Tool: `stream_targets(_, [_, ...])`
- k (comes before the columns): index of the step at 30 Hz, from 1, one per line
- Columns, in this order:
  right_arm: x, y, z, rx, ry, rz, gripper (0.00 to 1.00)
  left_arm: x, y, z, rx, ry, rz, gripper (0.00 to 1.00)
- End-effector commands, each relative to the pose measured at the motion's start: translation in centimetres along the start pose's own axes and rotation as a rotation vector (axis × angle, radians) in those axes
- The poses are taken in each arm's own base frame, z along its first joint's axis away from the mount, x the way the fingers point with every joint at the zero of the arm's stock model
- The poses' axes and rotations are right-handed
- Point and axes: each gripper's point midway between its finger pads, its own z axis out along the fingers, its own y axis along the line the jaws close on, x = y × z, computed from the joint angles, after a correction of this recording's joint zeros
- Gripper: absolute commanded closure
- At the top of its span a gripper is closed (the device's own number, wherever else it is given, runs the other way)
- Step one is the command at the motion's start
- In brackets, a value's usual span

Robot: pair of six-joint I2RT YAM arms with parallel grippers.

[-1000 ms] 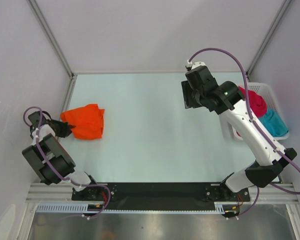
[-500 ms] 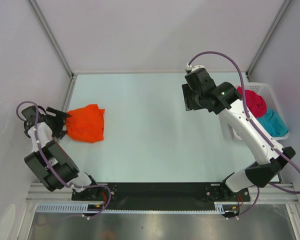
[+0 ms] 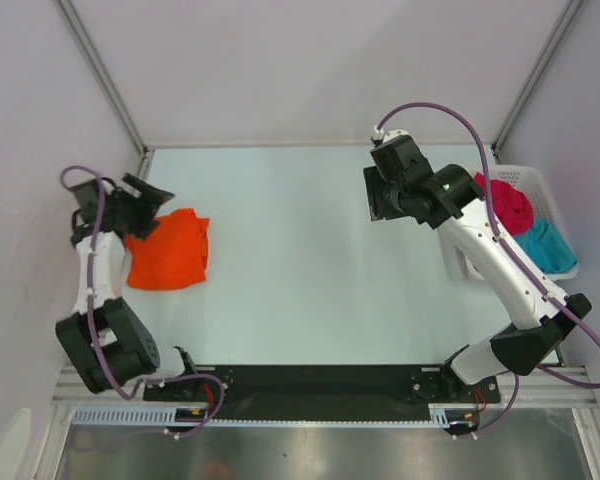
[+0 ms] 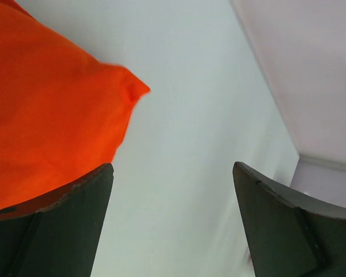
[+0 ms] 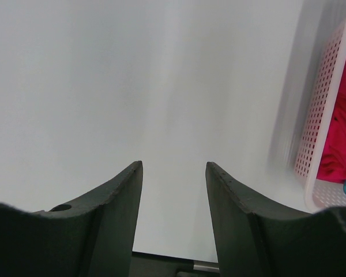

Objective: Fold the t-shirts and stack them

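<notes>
The orange t-shirt (image 3: 169,251) lies folded on the table at the left; in the left wrist view this orange t-shirt (image 4: 46,115) fills the upper left. My left gripper (image 3: 158,200) hovers just behind the shirt's back-left corner, open, with only bare table between its fingers (image 4: 57,225). The left gripper (image 4: 173,173) holds nothing. Out over the back right of the table my right gripper (image 3: 374,196) is open and empty, as the right wrist view of the gripper (image 5: 174,167) confirms. The red t-shirt (image 3: 512,205) and the teal t-shirt (image 3: 550,245) lie bunched in the basket.
A white lattice basket (image 3: 536,180) stands against the right wall; its side (image 5: 322,109) and the red cloth (image 5: 341,144) appear at the right edge of the right wrist view. Grey walls close in the table (image 3: 300,260) at the left, back and right.
My left gripper has opened and let go of the orange t-shirt, then swung up and back behind it. The shirt has settled flatter. The right arm has barely moved.
</notes>
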Motion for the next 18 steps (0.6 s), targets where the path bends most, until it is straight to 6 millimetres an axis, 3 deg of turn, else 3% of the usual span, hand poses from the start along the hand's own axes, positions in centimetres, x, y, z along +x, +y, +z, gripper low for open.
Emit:
stream_targets(1, [-0.9,0.3,-0.5,-0.020,-0.037,0.010,0.47,9.3,-1.2,6.1,0.073,0.275,0.012,0.11])
stream_targets(2, [-0.9,0.2,-0.4,-0.014,-0.036,0.010,0.47,10.7,-1.3,6.9,0.076,0.314,0.013,0.10])
stream_targets(3, [-0.7,0.0,-0.3,-0.008,-0.030,0.007,0.47,13.5,-1.2,8.4,0.062,0.390,0.028,0.10])
stream_targets(5, [-0.7,-0.3,-0.3,0.005,-0.028,0.006,0.47,14.9,-1.7,9.7,0.069,0.415,0.048,0.10])
stream_targets(6, [-0.6,-0.5,-0.2,0.013,-0.026,0.007,0.47,16.7,-1.4,10.6,0.056,0.459,0.053,0.10])
stream_targets(9, [-0.5,-1.1,0.0,0.029,-0.020,0.010,0.47,17.8,-1.4,11.8,0.046,0.473,0.057,0.10])
stream_targets(14, [-0.5,-1.7,0.3,0.039,-0.012,0.012,0.47,17.9,1.7,13.0,-0.100,0.457,0.092,0.10])
stream_targets(18, [-0.5,-1.9,0.5,0.038,-0.008,0.014,0.47,17.4,4.3,12.3,-0.211,0.436,0.111,0.09])
